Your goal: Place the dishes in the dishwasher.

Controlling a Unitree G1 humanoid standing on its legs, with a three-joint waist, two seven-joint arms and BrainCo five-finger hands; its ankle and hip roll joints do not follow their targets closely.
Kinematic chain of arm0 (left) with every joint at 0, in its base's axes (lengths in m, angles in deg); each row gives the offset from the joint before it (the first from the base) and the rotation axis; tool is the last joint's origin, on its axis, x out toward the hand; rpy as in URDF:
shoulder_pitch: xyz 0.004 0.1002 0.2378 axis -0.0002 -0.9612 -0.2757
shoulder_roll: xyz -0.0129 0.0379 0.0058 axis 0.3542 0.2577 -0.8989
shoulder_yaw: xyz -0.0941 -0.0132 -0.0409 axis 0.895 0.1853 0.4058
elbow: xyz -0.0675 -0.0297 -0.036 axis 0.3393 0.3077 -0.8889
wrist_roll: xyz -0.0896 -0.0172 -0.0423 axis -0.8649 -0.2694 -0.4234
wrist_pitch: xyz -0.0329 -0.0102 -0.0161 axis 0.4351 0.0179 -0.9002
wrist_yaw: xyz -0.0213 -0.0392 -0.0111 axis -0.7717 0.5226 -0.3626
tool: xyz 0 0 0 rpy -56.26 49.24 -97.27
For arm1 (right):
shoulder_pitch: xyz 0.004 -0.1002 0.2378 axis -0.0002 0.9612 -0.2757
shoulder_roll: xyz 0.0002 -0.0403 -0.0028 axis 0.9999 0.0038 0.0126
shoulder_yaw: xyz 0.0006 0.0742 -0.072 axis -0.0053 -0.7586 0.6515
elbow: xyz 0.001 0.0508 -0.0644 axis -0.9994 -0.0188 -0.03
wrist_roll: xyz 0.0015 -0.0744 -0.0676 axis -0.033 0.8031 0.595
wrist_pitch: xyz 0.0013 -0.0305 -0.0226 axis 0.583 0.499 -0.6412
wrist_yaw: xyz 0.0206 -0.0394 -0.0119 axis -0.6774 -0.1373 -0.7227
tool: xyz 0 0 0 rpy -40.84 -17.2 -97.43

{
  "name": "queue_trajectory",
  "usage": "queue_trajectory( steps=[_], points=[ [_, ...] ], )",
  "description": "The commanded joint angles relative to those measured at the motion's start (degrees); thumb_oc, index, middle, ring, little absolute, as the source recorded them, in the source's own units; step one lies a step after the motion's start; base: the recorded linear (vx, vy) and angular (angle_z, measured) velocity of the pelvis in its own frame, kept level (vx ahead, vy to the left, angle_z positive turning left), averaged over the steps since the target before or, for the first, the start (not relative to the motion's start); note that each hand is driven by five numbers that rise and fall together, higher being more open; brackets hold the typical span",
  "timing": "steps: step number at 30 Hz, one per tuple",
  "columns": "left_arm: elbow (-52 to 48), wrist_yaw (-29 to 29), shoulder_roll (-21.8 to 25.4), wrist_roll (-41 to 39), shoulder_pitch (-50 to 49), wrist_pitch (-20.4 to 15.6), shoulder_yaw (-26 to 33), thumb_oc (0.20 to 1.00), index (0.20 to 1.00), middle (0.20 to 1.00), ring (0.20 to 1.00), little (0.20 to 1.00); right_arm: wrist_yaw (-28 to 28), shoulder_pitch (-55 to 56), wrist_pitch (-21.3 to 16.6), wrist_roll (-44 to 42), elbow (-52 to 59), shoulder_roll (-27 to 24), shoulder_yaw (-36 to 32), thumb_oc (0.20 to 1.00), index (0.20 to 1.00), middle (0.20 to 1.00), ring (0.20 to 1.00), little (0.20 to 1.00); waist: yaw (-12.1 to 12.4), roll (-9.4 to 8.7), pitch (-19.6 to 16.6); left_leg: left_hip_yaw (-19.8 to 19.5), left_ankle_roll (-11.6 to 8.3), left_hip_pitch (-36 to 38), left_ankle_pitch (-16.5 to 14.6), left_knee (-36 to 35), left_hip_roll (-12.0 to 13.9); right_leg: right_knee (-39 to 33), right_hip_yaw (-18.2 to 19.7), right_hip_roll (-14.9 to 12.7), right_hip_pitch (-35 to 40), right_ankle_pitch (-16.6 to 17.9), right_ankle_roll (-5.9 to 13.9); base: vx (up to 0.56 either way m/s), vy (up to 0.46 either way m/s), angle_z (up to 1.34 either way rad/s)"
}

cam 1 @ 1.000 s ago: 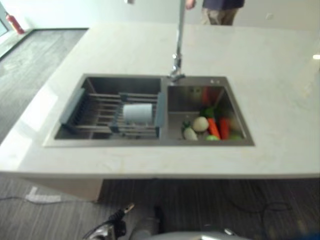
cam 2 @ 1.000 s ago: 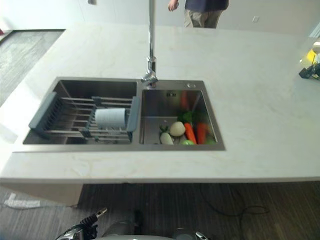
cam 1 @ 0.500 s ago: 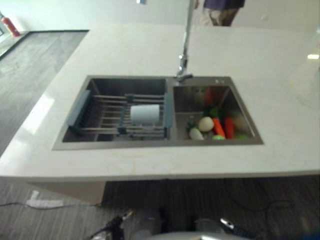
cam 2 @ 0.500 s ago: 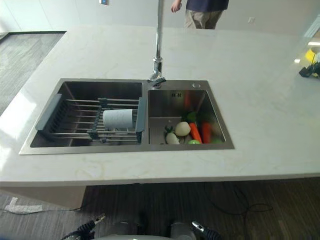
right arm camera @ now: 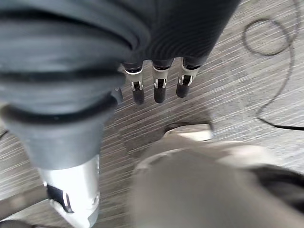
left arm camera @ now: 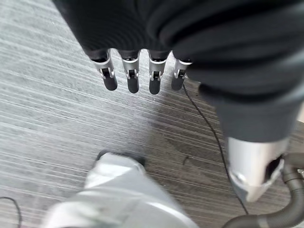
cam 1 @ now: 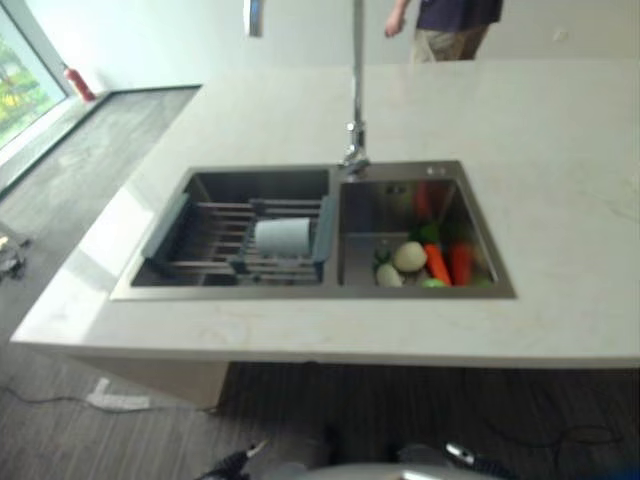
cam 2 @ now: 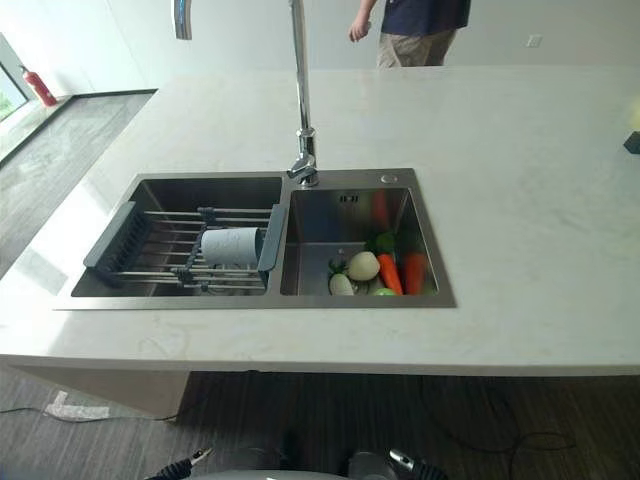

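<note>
a pale marble-look desk (cam 2: pixel 520 200) carries a stainless steel double sink (cam 2: pixel 420 300) with a tall chrome tap (cam 2: pixel 299 100) rising at the divider between the two basins. in the left basin sits a grey wire dish rack with dark grey end pieces (cam 2: pixel 110 240), and a white cup (cam 2: pixel 230 246) lies on its side on the rack wires, close to the rack's right end. the right basin holds a heap of vegetables at its near side: two orange carrots (cam 2: pixel 389 273), a round white one (cam 2: pixel 362 265) just beside them, a smaller pale one (cam 2: pixel 341 285) in front, and green pieces (cam 2: pixel 383 243) behind.

the left hand (left arm camera: pixel 137 78) hangs over the grey striped floor (left arm camera: pixel 42 109), fingers straight and relaxed, holding nothing. the right hand (right arm camera: pixel 159 88) likewise hangs above the floor with its fingers straight and empty.

a person in dark top and khaki trousers (cam 2: pixel 415 35) stands beyond the far edge of the desk. a red fire extinguisher (cam 2: pixel 40 88) stands by the wall on the far left.
</note>
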Motion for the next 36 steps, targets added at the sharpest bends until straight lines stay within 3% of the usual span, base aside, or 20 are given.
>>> queue_trajectory(
  steps=[1,2,6,8,10,14,18,19,20,21,22,25,28,29,33,36],
  points=[
    [-0.7,0.0,0.1,0.0,3.2,0.8,-0.2,1.0,1.0,1.0,1.0,1.0,1.8,0.6,1.7,-2.7,0.2,-1.0,-1.6,1.0,1.0,1.0,1.0,1.0,-1.0,0.84,2.6,1.3,0.18,0.5,-2.3,-1.8,1.9,-4.2,3.2,-0.6,3.6,2.6,5.18,-0.02,0.237,0.77],
    [-0.6,0.1,0.1,0.2,3.7,1.0,-0.6,1.0,1.0,1.0,1.0,1.0,1.8,0.7,1.7,-3.9,-0.1,-1.0,-2.0,1.0,1.0,1.0,1.0,1.0,-1.3,1.16,2.5,1.9,0.09,0.7,-2.8,-1.8,2.6,-4.2,2.3,-1.3,3.6,2.7,5.61,-0.01,0.262,0.71],
    [-0.3,-1.2,1.0,-4.5,3.3,0.1,0.9,1.0,1.0,1.0,1.0,1.0,0.0,2.2,1.0,-0.1,-1.2,-0.4,-3.9,1.0,1.0,1.0,1.0,1.0,-1.3,1.68,1.1,2.3,0.4,2.9,-5.9,-1.8,1.1,-4.2,0.5,-5.5,2.6,4.5,8.45,0.04,0.217,0.29],
    [0.0,-1.6,2.0,-7.2,2.5,-1.9,2.8,1.0,1.0,1.0,1.0,1.0,-0.1,2.4,0.4,0.5,-0.8,0.3,-3.5,1.0,1.0,1.0,1.0,1.0,-0.6,1.44,0.7,2.5,0.9,3.2,-6.6,-1.8,0.8,-4.2,0.1,-6.8,2.4,5.0,9.23,0.04,0.089,0.01],
    [-0.1,-4.1,3.5,-1.4,2.1,-5.1,4.2,1.0,1.0,1.0,1.0,1.0,0.5,2.4,0.1,-0.2,-0.3,0.4,-3.1,1.0,1.0,1.0,1.0,1.0,0.1,1.28,0.4,2.7,1.23,3.1,-6.9,-1.8,0.5,-4.2,-0.1,-7.6,2.2,5.0,9.64,0.01,0.073,-0.01],
    [-0.9,-10.0,8.4,-6.0,0.3,-4.8,7.3,1.0,1.0,1.0,1.0,1.0,1.3,2.2,1.1,-0.5,0.3,-1.6,-4.0,1.0,1.0,1.0,1.0,1.0,1.4,1.82,0.3,2.6,1.34,3.2,-7.4,-1.8,0.0,-4.2,0.2,-8.7,2.0,4.8,10.47,0.01,0.06,0.01],
    [1.2,-16.0,21.5,-4.4,-2.2,-5.6,17.2,1.0,1.0,1.0,1.0,1.0,0.7,2.4,1.3,-1.9,-0.3,-3.9,-4.9,1.0,1.0,1.0,1.0,1.0,2.5,2.85,-0.1,2.2,1.14,2.7,-7.2,-1.8,-0.1,-4.2,-0.1,-9.6,1.2,4.8,11.08,0.0,0.009,0.02],
    [0.4,-17.0,27.3,-1.4,-3.3,-5.7,20.9,1.0,1.0,1.0,1.0,1.0,0.6,3.1,1.1,-2.4,-0.4,-4.3,-5.0,1.0,1.0,1.0,1.0,1.0,2.7,3.2,-0.1,2.5,1.15,3.2,-7.5,-1.8,-0.1,-4.2,0.0,-9.7,1.4,4.7,11.49,0.01,0.004,0.05],
    [-1.0,-17.7,30.8,1.1,-3.8,-6.1,23.0,1.0,1.0,1.0,1.0,1.0,0.6,3.6,1.0,-2.8,-0.3,-4.4,-5.0,1.0,1.0,1.0,1.0,1.0,2.9,3.41,-0.1,2.6,1.23,3.3,-7.5,-1.8,0.0,-4.2,0.0,-9.8,1.5,4.9,11.63,0.0,0.0,0.0],
    [-3.1,-19.6,35.0,5.1,-4.3,-9.4,25.1,1.0,1.0,1.0,1.0,1.0,0.7,4.1,0.9,-3.2,-0.3,-4.5,-5.0,1.0,1.0,1.0,1.0,1.0,3.2,3.68,-0.2,2.8,1.29,3.4,-7.5,-1.8,0.2,-4.2,-0.2,-10.0,1.6,5.0,11.71,0.0,0.0,0.0],
    [-4.9,-19.8,37.0,6.0,-4.4,-9.0,26.2,1.0,1.0,1.0,1.0,1.0,0.7,4.4,0.9,-3.3,-0.1,-4.6,-5.0,1.0,1.0,1.0,1.0,1.0,3.4,3.82,-0.2,3.0,1.27,3.4,-7.5,-1.8,0.3,-4.2,-0.5,-10.2,1.6,5.1,11.82,0.0,0.0,0.0],
    [-23.5,-22.2,50.8,14.2,-2.9,-7.9,32.9,1.0,1.0,1.0,1.0,1.0,1.4,6.7,0.4,-3.8,0.5,-3.6,-5.8,1.0,1.0,1.0,1.0,1.0,4.4,4.07,-0.6,3.4,0.93,3.6,-7.6,-1.8,0.7,-4.2,-1.9,-10.7,2.0,5.2,12.3,-0.01,-0.056,0.05],
    [-36.5,-20.5,58.8,13.3,0.8,-7.8,33.9,1.0,1.0,1.0,1.0,1.0,1.2,7.7,0.8,-4.8,1.4,-3.1,-6.0,1.0,1.0,1.0,1.0,1.0,4.4,3.5,-1.2,3.5,0.59,4.0,-8.0,-1.8,0.9,-4.2,-2.1,-10.4,2.5,4.9,12.51,0.05,-0.138,0.15],
    [-48.7,-10.4,61.8,9.5,8.0,-9.6,30.5,1.0,1.0,1.0,1.0,1.0,1.0,8.3,1.5,-4.6,1.9,-2.6,-5.9,1.0,1.0,1.0,1.0,1.0,3.5,2.91,-2.0,4.0,0.22,4.6,-8.4,-1.8,1.2,-4.2,-2.0,-10.1,2.8,4.7,12.68,0.1,-0.158,0.02],
    [-65.6,-1.1,57.6,7.0,22.0,-5.8,16.4,1.0,1.0,1.0,1.0,1.0,-0.2,8.2,2.1,-2.8,1.3,-2.3,-6.4,1.0,1.0,1.0,1.0,1.0,1.6,2.49,-3.1,5.0,-0.17,5.5,-9.0,-1.8,1.7,-4.2,-0.7,-9.5,2.6,4.5,12.91,0.09,-0.107,-0.14],
    [-70.6,4.4,52.1,10.9,29.2,-2.4,6.4,1.0,1.0,1.0,1.0,1.0,-1.5,8.1,2.4,-1.9,0.8,-2.2,-6.9,1.0,1.0,1.0,1.0,1.0,-0.4,2.14,-3.5,5.9,-0.32,5.4,-8.8,-1.8,2.0,-4.2,1.2,-8.7,1.4,5.1,13.09,0.04,-0.091,-0.35]
  ],
)
